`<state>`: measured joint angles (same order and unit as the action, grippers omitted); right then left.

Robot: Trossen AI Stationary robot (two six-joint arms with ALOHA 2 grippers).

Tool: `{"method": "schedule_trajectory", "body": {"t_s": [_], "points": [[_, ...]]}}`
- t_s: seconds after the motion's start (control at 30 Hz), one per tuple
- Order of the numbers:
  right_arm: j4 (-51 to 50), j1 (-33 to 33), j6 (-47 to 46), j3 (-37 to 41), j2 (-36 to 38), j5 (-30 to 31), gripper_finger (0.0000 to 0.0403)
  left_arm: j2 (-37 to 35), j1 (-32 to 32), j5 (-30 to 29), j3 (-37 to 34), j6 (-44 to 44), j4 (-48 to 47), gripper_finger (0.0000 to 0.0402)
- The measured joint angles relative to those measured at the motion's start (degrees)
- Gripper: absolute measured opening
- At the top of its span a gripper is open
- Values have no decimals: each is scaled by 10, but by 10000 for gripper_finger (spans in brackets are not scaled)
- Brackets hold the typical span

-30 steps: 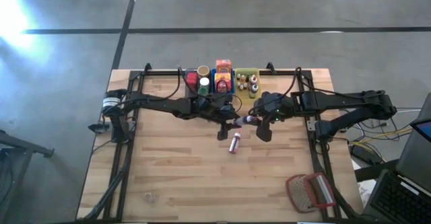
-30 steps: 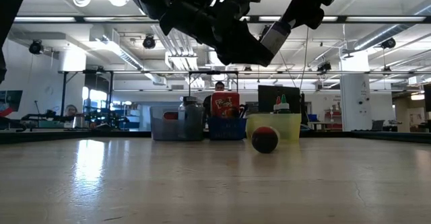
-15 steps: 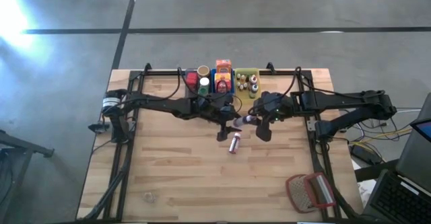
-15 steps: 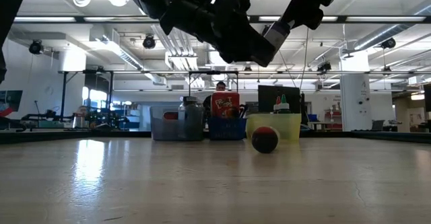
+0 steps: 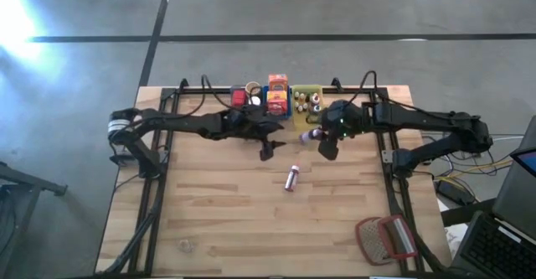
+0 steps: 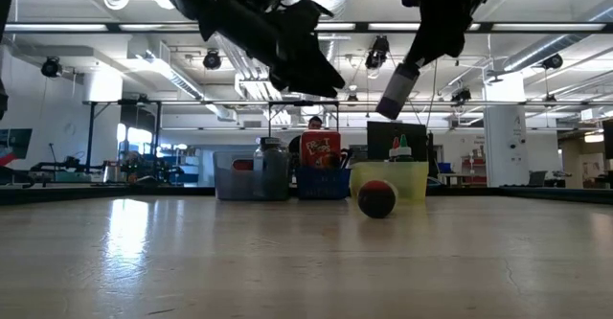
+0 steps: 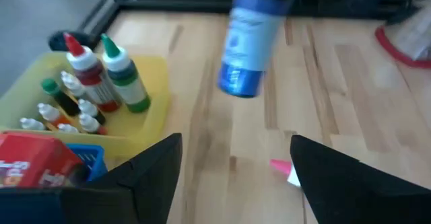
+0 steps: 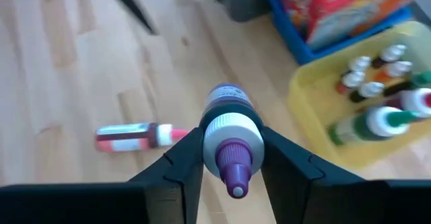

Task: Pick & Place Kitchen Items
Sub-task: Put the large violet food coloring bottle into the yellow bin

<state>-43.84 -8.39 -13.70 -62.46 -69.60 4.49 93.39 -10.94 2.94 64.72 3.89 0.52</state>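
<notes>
Label unreadable on the purple-capped bottle [image 8: 229, 140] — blue body, white collar — clamped in the right gripper [image 8: 227, 158]; left gripper [image 7: 232, 167] empty, jaws apart, near the yellow bin [image 7: 145, 106]

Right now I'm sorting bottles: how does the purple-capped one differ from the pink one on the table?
The purple-capped bottle is held off the table in the right claw; the pink bottle lies flat on the wood, untouched. Their caps are purple and pink. Both are small squeeze bottles outside the yellow bin.

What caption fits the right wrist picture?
Right gripper fingers shut on a purple-capped bottle above the wooden table, near a yellow bin of small bottles.
</notes>
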Motion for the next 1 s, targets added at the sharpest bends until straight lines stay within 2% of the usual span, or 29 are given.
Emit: {"method": "schedule_trajectory", "body": {"t_s": [0.17, 0.3, 0.47, 0.6, 0.8, 1.0], "points": [[-4, -68, 28, 0, 0, -34, 114, -21, 0, -3, -65, -26, 116, 282], [-6, -119, 39, 0, 0, -61, 124, -23, 0, -3, -95, -45, 176, 282], [-8, -162, 62, 0, -10, -67, 122, -24, 0, -3, -100, -48, 181, 282], [-14, -179, 80, -11, -51, -90, 114, -24, 0, -3, -100, -48, 185, 282], [-46, -185, 116, -84, -140, -72, 128, -24, 0, -3, -103, -48, 183, 282], [-85, -196, 140, -164, -215, -58, 113, -24, 0, -3, -105, -48, 171, 282]]}}
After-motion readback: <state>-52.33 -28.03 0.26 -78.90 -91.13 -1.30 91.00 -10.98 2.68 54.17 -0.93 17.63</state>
